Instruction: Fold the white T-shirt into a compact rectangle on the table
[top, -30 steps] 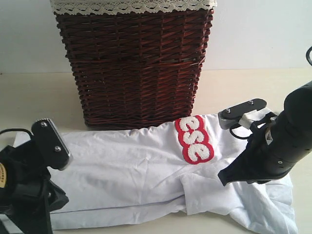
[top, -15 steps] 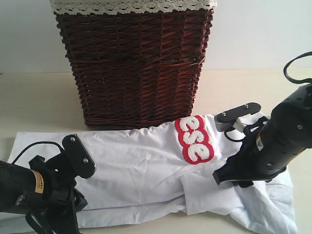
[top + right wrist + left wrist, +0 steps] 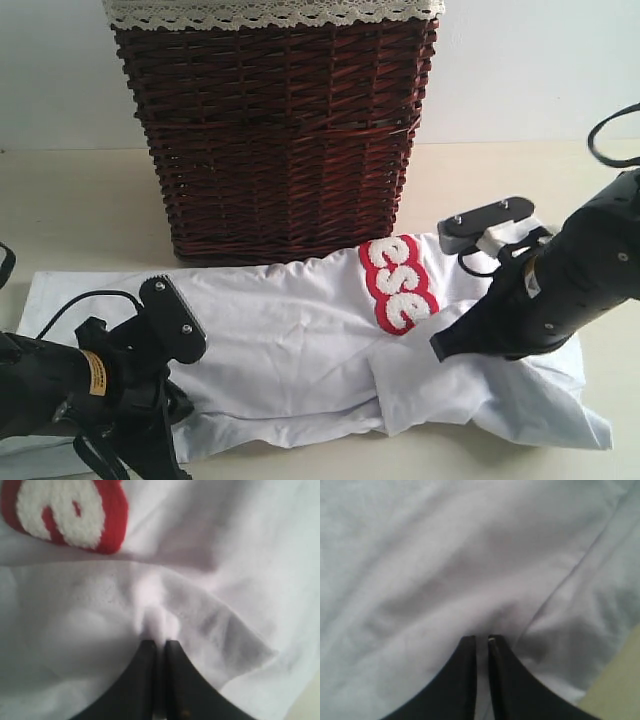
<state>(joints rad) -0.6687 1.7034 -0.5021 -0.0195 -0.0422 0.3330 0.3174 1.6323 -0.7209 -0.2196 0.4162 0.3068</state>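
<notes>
I find the white T-shirt (image 3: 290, 340), soft and creased, spread across the lower frame on the smooth cream table (image 3: 70, 200), its fuzzy red-edged letters (image 3: 400, 285) right of centre. The left gripper (image 3: 481, 639) and right gripper (image 3: 159, 642) each pinch a cloth fold, tapered black jaws nearly together.

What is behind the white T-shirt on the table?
A dark wicker basket with a lace-trimmed liner stands right behind the white T-shirt, on the table. What the basket holds cannot be seen; its walls hide it.
</notes>
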